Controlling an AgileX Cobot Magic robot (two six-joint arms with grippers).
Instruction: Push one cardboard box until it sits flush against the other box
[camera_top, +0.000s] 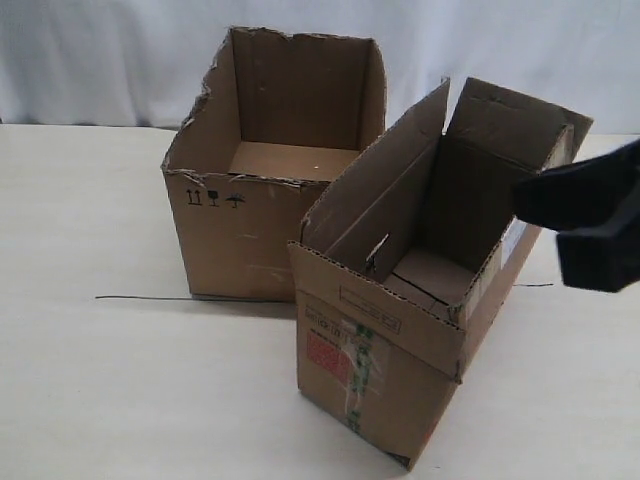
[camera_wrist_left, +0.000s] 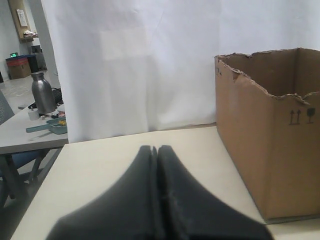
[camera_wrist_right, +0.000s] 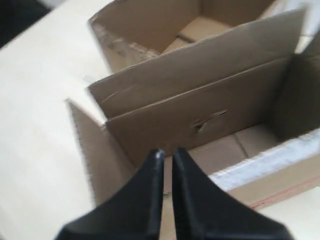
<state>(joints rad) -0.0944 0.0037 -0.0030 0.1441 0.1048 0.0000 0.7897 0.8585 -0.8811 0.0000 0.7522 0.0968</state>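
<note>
Both boxes stand on the worktop (camera_top: 100, 380). The narrow box (camera_top: 400, 340) sits at 4 o'clock of the wide box (camera_top: 250, 230), just beside it and angled to it. The right fingers (camera_top: 585, 200) hang at 3 o'clock of the narrow box, near its rim.

Soft, even indoor light; sharpness differs by view.
In the exterior view the light is bright and diffuse: the pale table (camera_top: 100, 380) is close to washed out and the white curtain (camera_top: 90, 60) shows only faint folds. Shadows are soft; a dark band lies on the table at the foot of the wide box (camera_top: 245, 235), beside the narrow box (camera_top: 385, 375), and both interiors are dimmer. The right gripper (camera_top: 545, 225) at the right edge is a black, defocused mass. The left wrist view is crisp on box and curtain, while the left gripper (camera_wrist_left: 155, 149), close to the lens, is soft-edged. The right wrist view is blurred throughout.
</note>
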